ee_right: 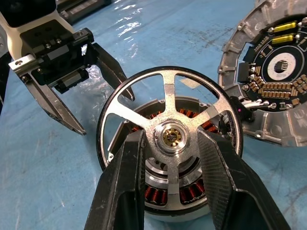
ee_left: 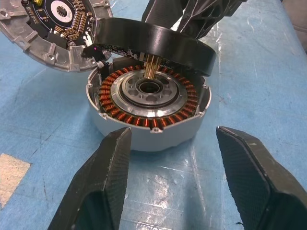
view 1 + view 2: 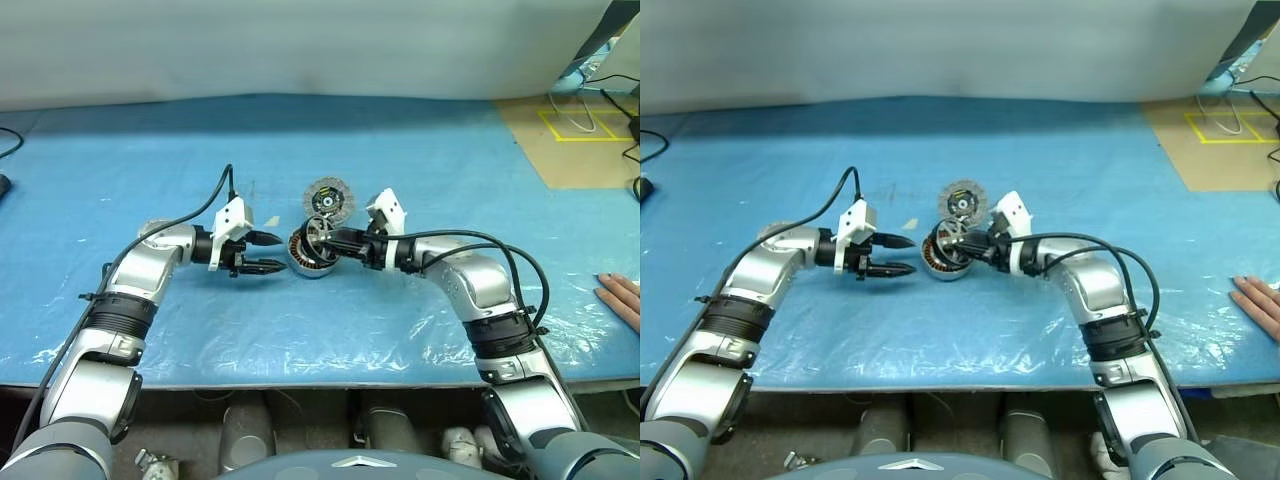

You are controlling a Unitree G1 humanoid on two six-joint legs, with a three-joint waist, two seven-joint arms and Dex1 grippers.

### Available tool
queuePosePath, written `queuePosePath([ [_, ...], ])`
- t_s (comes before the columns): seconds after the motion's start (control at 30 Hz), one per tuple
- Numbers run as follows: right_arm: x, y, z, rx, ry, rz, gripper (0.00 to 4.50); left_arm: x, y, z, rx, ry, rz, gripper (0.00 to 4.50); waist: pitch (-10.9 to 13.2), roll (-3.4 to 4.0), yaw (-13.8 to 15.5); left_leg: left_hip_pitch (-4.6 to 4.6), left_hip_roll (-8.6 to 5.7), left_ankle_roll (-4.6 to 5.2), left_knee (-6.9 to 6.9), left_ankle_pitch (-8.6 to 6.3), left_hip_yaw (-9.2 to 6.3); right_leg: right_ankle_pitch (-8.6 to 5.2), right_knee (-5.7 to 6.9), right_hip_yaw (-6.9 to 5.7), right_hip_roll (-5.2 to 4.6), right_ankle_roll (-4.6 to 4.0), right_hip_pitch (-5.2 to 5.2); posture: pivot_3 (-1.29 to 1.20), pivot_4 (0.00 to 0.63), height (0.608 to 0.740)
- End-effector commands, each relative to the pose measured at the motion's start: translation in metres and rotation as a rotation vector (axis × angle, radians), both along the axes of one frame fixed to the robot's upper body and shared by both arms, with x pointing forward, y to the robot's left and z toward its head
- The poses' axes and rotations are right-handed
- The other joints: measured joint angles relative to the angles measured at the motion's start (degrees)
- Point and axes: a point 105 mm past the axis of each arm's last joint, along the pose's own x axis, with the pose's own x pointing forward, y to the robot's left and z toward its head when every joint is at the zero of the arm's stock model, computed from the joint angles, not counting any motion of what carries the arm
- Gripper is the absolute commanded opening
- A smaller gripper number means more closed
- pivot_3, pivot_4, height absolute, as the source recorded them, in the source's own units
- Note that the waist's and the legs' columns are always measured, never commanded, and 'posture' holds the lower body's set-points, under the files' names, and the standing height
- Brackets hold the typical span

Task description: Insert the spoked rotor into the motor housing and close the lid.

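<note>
The right claw [image 1: 168, 143] pinches the hub of the silver spoked rotor with dark rim [image 1: 169, 112], tilted above the copper-wound round metal motor housing [image 2: 148, 110] so its shaft can enter. The left claw [image 2: 175, 158] waits partly open beside it. The ribbed silver lid [image 3: 328, 200] leans just behind on the blue table [image 3: 150, 160].

The head pair looked forward and down over the blue surface [image 3: 300, 150]. Both wrist cameras sat close, facing the motor housing [image 2: 148, 120] from opposite sides.

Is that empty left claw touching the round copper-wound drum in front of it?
Apart. In the left wrist view, blue table cover shows between the left end effector and the motor housing; its open fingers flank the housing without reaching it.
</note>
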Motion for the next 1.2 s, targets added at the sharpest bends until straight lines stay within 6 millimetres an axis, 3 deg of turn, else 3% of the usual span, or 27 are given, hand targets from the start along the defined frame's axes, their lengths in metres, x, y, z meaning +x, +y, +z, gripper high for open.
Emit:
queuePosePath([
  [0.03, -0.001, 0.002, 0.010, -0.001, -0.054, 0.026, 1.59, -0.002, 0.000, 0.008, -0.007, -0.040, -0.012, 2.97, 0.00, 0.00, 0.00, 0.00, 0.00, 0.00, 0.00, 0.00, 0.00, 0.00, 0.00, 0.00, 0.00, 0.00, 0.00, 0.00, 0.150, 0.740],
  [0.17, 0.001, 0.005, 0.019, 0.025, -0.054, 0.018, 2.91, -0.002, 0.001, 0.008, -0.008, -0.039, -0.009, 2.97, 0.00, 0.00, -0.01, 0.00, 0.00, 0.00, 0.00, 0.00, 0.00, 0.00, 0.00, 0.00, 0.00, 0.00, 0.00, 0.00, 0.150, 0.740],
  [0.5, 0.001, 0.011, 0.043, 0.101, -0.090, 0.041, 2.91, -0.003, 0.004, 0.009, -0.012, -0.033, -0.003, 2.97, 0.00, 0.00, -0.02, 0.00, 0.01, 0.00, 0.00, 0.00, 0.00, 0.00, -0.01, 0.00, 0.01, 0.00, 0.00, 0.00, 0.150, 0.740],
  [0.6, -0.002, 0.016, 0.039, 0.076, -0.107, 0.060, 2.30, -0.002, 0.004, 0.009, -0.015, -0.037, 0.005, 2.97, 0.00, 0.00, -0.03, 0.00, 0.01, 0.00, -0.01, 0.00, 0.00, 0.00, -0.01, 0.00, 0.01, 0.00, 0.00, 0.00, 0.150, 0.740],
  [0.8, 0.001, 0.027, 0.016, 0.001, -0.108, 0.054, 0.12, -0.001, 0.003, 0.012, -0.034, -0.041, 0.024, 2.97, 0.00, 0.00, -0.07, 0.01, 0.01, 0.00, -0.01, 0.00, 0.00, 0.00, 0.00, -0.01, 0.01, 0.00, 0.00, 0.00, 0.150, 0.740],
  [0.9, -0.003, 0.034, 0.014, 0.043, -0.053, 0.088, 0.04, -0.001, 0.005, 0.013, -0.056, -0.025, 0.033, 2.97, 0.00, 0.00, -0.06, 0.00, 0.00, 0.00, -0.01, 0.00, 0.00, 0.00, -0.01, 0.00, 0.00, 0.00, 0.00, 0.00, 0.150, 0.740],
  [1.0, 0.002, 0.036, -0.002, -0.019, -0.044, 0.071, 0.04, 0.003, 0.014, 0.013, -0.057, -0.023, 0.059, 2.97, 0.00, 0.00, -0.08, 0.00, 0.01, 0.00, -0.01, 0.00, 0.00, 0.00, -0.01, -0.01, 0.00, 0.00, 0.00, 0.00, 0.150, 0.740],
  [1.2, 0.006, 0.028, -0.022, -0.024, 0.042, 0.026, 0.04, 0.022, 0.018, 0.040, -0.191, -0.010, 0.140, 2.97, 0.00, 0.00, -0.07, 0.01, 0.01, 0.00, 0.01, 0.00, 0.00, 0.00, 0.01, -0.01, 0.00, 0.00, 0.00, 0.00, 0.150, 0.740],
])
